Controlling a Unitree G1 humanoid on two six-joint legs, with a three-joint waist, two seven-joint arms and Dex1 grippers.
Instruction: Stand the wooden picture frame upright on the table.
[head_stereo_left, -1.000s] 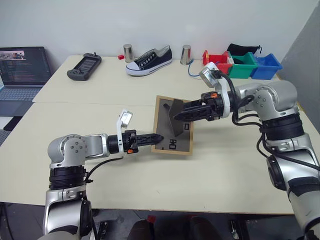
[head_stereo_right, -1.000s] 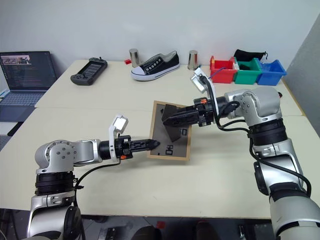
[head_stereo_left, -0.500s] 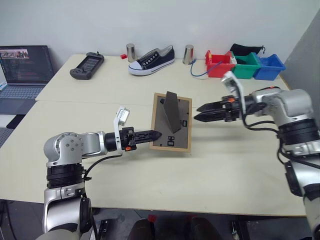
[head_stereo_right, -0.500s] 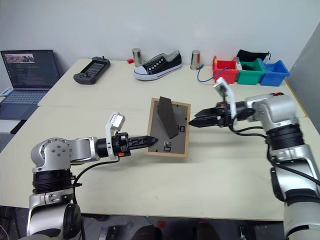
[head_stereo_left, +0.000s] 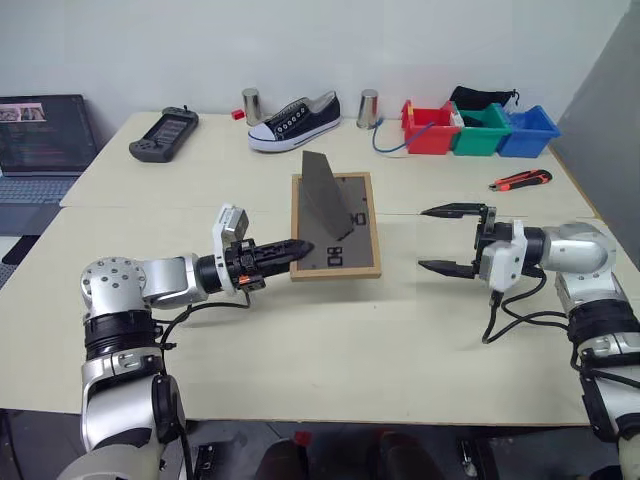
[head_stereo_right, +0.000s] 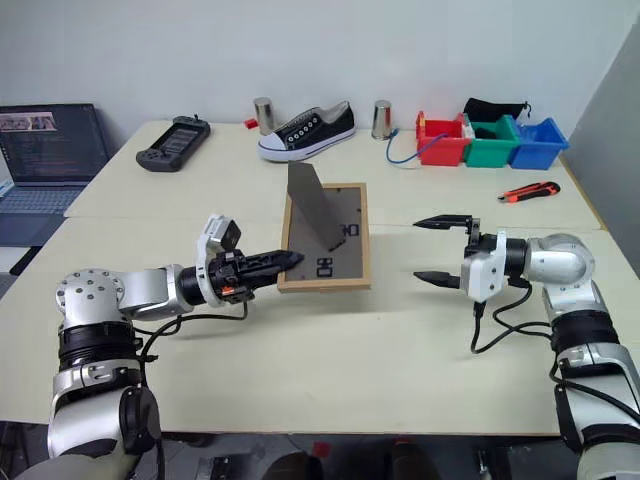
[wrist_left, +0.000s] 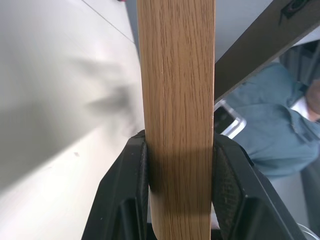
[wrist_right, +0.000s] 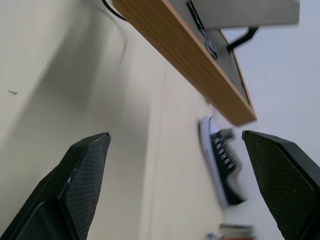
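The left pincer (head_stereo_left: 285, 249) is clamped on the near corner of the wooden picture frame (head_stereo_left: 335, 238), at picture centre over the table (head_stereo_left: 330, 330). The stand flap (head_stereo_left: 322, 195) is swung out, probably to prop the frame. The right pincer (head_stereo_left: 447, 238), at centre right, stands wide apart, holding nothing.

No legible text, label, brand or number was present. The black markings on the grey backing of the wooden picture frame (head_stereo_left: 335, 226) and the lines on the laptop screen (head_stereo_left: 45, 124) could not be read.
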